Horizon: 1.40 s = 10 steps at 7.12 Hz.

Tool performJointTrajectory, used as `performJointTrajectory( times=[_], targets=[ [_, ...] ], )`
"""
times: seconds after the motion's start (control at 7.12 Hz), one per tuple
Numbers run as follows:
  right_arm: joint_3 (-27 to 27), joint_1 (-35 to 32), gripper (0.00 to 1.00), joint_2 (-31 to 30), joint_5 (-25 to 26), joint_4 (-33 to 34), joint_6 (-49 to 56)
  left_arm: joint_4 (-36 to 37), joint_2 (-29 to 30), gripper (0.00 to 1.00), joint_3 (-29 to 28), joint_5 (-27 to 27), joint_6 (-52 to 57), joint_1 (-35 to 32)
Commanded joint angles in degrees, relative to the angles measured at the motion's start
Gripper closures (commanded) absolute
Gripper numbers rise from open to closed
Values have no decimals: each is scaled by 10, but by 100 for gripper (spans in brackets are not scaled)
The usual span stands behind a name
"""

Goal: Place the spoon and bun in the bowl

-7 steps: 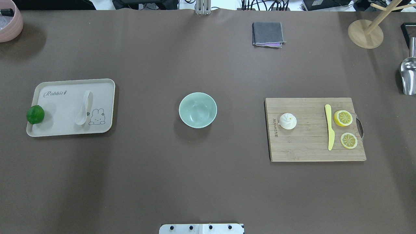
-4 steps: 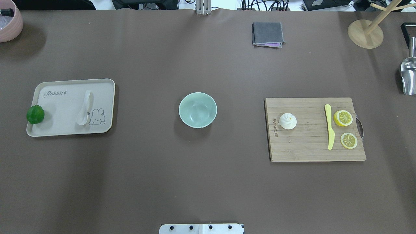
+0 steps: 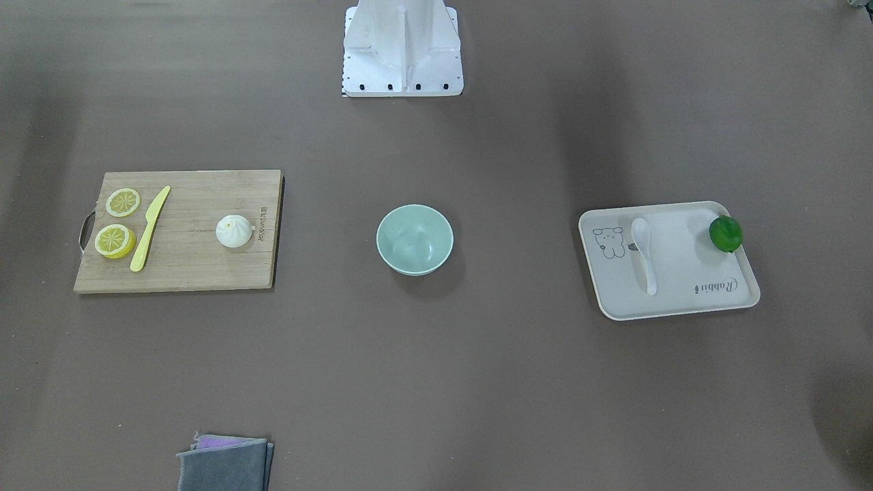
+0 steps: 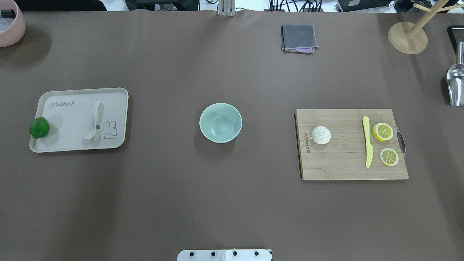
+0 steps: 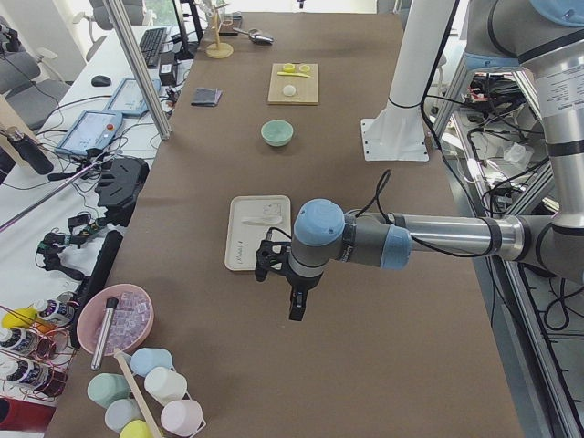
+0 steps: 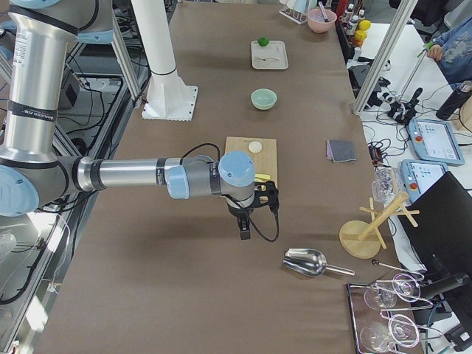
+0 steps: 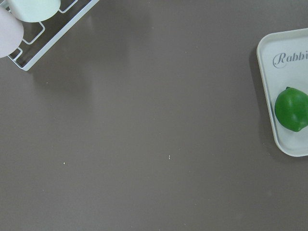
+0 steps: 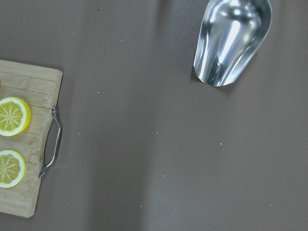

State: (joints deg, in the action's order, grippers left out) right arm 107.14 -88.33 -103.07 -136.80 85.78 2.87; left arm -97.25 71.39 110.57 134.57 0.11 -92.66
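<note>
The white spoon (image 4: pixel 92 121) lies on a beige rabbit tray (image 4: pixel 72 143) at the table's left; it also shows in the front view (image 3: pixel 643 252). The white bun (image 4: pixel 320 135) sits on a wooden cutting board (image 4: pixel 344 168) at the right, and shows in the front view (image 3: pixel 234 230). The mint-green bowl (image 4: pixel 220 123) stands empty in the middle. My left gripper (image 5: pixel 297 306) shows only in the exterior left view, off the tray's outer end. My right gripper (image 6: pixel 245 228) shows only in the exterior right view, beyond the board's handle end. Both are open.
A green lime (image 4: pixel 39 127) sits on the tray's left edge. A yellow knife (image 4: pixel 367 141) and two lemon slices (image 4: pixel 382 131) lie on the board. A grey cloth (image 4: pixel 298 38), a wooden stand (image 4: pixel 407 36), a metal scoop (image 4: pixel 455 85) and a pink bowl (image 4: pixel 9 25) sit at the table's far edges.
</note>
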Motion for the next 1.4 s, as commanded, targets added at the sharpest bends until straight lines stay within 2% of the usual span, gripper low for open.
performJointTrajectory(
  times=[0.0, 0.42, 0.56, 0.7, 0.84, 1.12, 1.26],
  targets=[
    [0, 0, 0, 1, -1, -12, 2, 3, 0, 2, -5, 29, -8, 0],
    [2, 16, 0, 3, -18, -54, -3, -27, -1, 2, -1, 29, -18, 0],
    [10, 23, 0, 5, -17, -55, -19, -55, 1, 2, 0, 29, -67, 0],
    [37, 53, 1, 10, -9, -55, -103, -98, 10, 3, -1, 28, -137, 25],
    [67, 94, 3, 17, 6, -64, -183, -106, 32, 3, -4, 27, -165, 52],
    [86, 180, 7, 74, 28, -65, -344, -108, 86, 3, -2, 26, -281, 133],
    [87, 221, 8, 97, 44, -66, -384, -107, 127, 3, -6, 20, -346, 176]
  ],
)
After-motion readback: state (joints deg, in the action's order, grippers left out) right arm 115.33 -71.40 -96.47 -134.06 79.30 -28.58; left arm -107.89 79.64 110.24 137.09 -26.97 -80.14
